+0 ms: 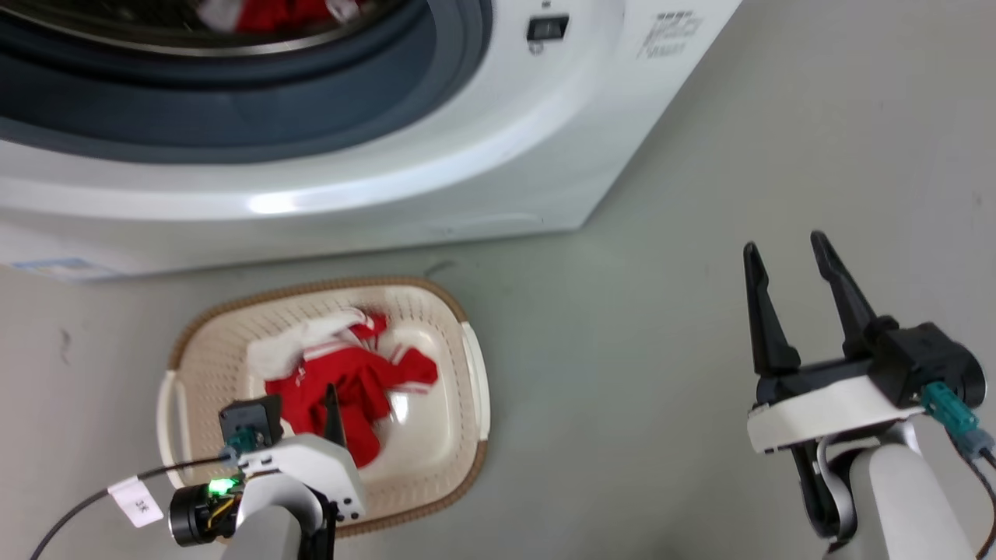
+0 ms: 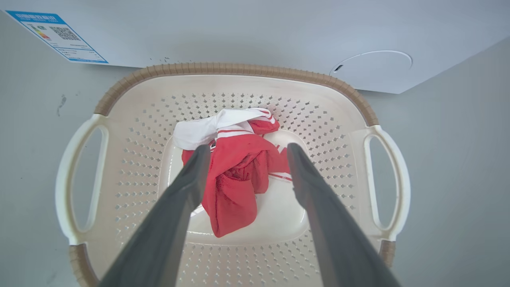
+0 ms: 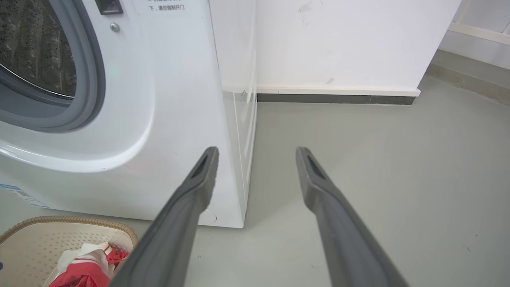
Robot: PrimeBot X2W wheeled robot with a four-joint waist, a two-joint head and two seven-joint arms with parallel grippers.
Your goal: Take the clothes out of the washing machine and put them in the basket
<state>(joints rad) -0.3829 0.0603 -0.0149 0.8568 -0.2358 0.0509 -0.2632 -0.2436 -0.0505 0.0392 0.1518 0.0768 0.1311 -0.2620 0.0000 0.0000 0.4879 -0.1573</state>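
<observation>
Left pincer [image 2: 248, 148]: fingers spread, poised above the basket [image 1: 350, 282], which sits near left on the floor [image 1: 622, 373]. Red-and-white garment [image 1: 350, 381] lies crumpled on the basket bottom. Washing machine [image 1: 482, 140] stands just beyond the basket; more red clothing [image 1: 280, 14] lies in its drum. Right pincer [image 1: 784, 243]: fingers spread, over the floor, well right of the basket.

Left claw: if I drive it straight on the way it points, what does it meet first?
Most likely the red-and-white garment lying in the basket, which is straight ahead of the open left claw. How far off it lies, I cannot tell.
</observation>
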